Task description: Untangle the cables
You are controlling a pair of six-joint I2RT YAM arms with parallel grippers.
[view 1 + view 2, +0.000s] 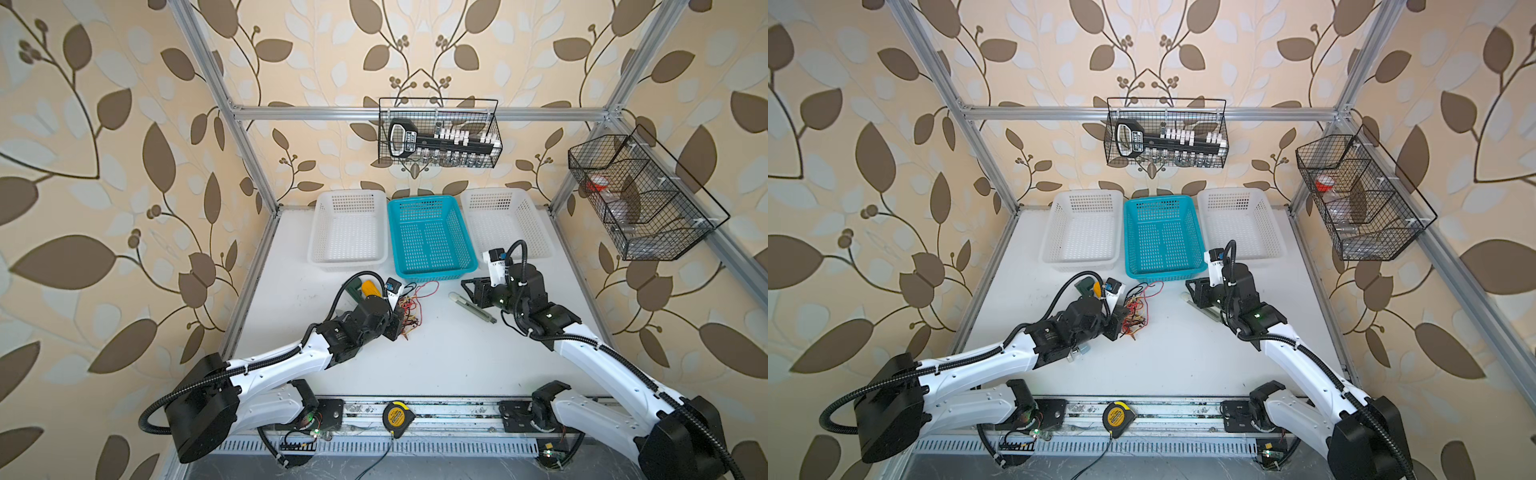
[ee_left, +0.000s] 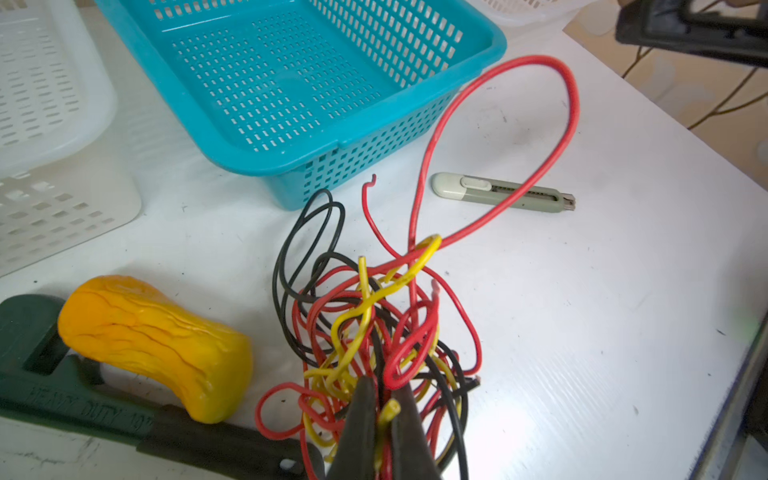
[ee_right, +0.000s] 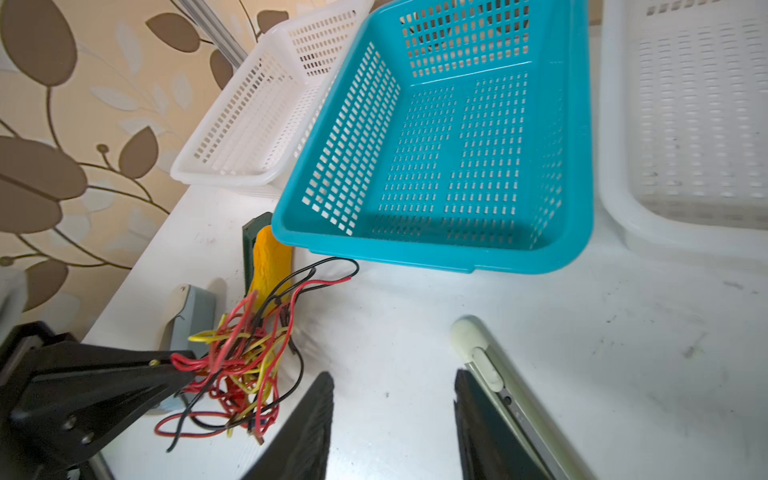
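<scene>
The cables [image 2: 365,328] are a knot of thin red, yellow and black wires on the white table, seen in both top views [image 1: 411,309] [image 1: 1138,309]. My left gripper [image 2: 380,388] is shut on the near side of the knot, with yellow and red strands pinched between its fingers; the right wrist view shows it [image 3: 183,370] biting the bundle [image 3: 245,357] from the side. A long red loop [image 2: 569,104] reaches out toward the teal basket. My right gripper [image 3: 394,376] hovers open over bare table, to the right of the tangle and apart from it, holding nothing.
A grey utility knife [image 3: 484,357] [image 1: 471,307] lies right beside one right finger. A teal basket [image 1: 436,272] stands behind, between two white baskets [image 1: 345,262] [image 1: 536,249]. A green wrench [image 2: 41,374] with a lumpy yellow object on it lies left of the cables. A tape measure [image 1: 395,415] sits at the front rail.
</scene>
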